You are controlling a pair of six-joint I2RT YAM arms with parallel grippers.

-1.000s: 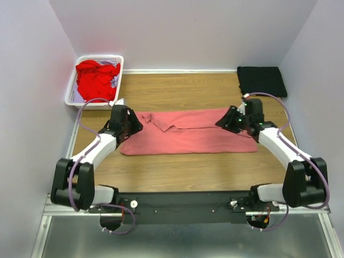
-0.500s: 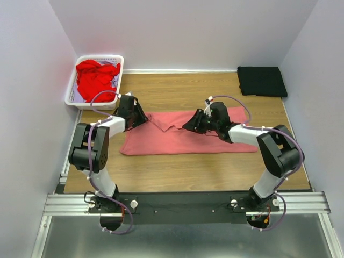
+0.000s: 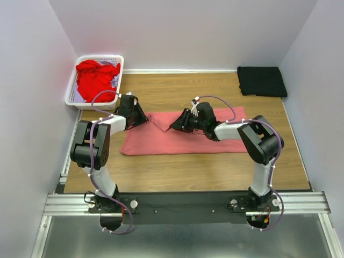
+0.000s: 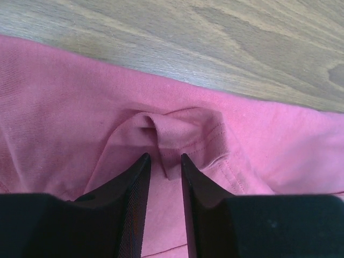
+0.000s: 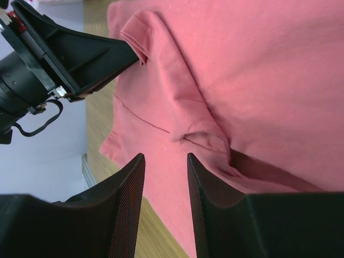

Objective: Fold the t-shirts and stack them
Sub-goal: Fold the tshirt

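Lying flat on the worktop point(image 3: 188, 172), the pink shirt point(image 3: 188, 142) made a long band. Its long axis ran left to right, parallel to the near edge. The collar sat on the far edge, left of the middle, with its V pointing toward the arms. The near left corner flared out a little wider than the rest.

The left gripper point(image 4: 164, 161) was down on the far left corner of the shirt. In the left wrist view a raised ridge of hemmed cloth stood up between the tips of its jaws. The jaws had only a narrow gap, and cloth showed on both sides of it. Whether they truly pinched that ridge I could not tell.

The right gripper point(image 5: 165, 158) reached leftward across the shirt to a spot just right of the collar, near the far edge. Its jaws stood apart. Through the gap the cloth looked flat, and a stitched fold edge ran just beyond the tips. Nothing showed clamped between them. The same view caught the left gripper's tip at the shirt's corner.

The red shirt point(image 3: 95, 79) sat bunched in the basket point(image 3: 121, 63) at the far left corner. The black shirt point(image 3: 262, 80) lay folded at the far right, well apart from the pink one.
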